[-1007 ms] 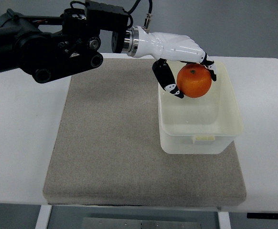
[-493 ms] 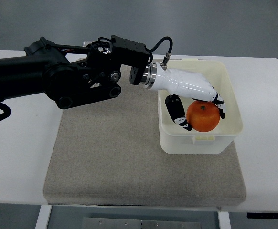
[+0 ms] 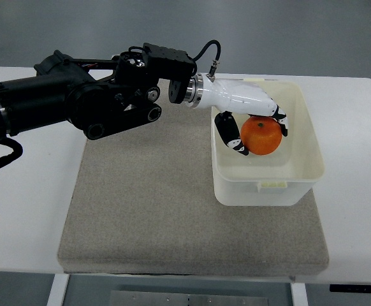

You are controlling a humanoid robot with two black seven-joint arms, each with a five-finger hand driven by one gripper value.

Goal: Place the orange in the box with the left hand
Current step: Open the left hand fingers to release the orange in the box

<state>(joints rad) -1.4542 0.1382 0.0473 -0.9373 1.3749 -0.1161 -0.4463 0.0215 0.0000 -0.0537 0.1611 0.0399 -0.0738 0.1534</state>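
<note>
I've got the white table (image 3: 357,127) with a coarse grey felt mat (image 3: 141,210) laid over it, probably for grip. The box (image 3: 300,185), translucent cream plastic with rounded corners, sits on the mat's right side. My left hand (image 3: 246,111), glossy white shell with black finger joints, reaches over the rim, fingers curled round the orange (image 3: 261,135), which is inside the box, dimpled skin. Can't tell if it touches bottom.

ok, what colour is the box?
Translucent off-white box, clearest in the top view.
</note>
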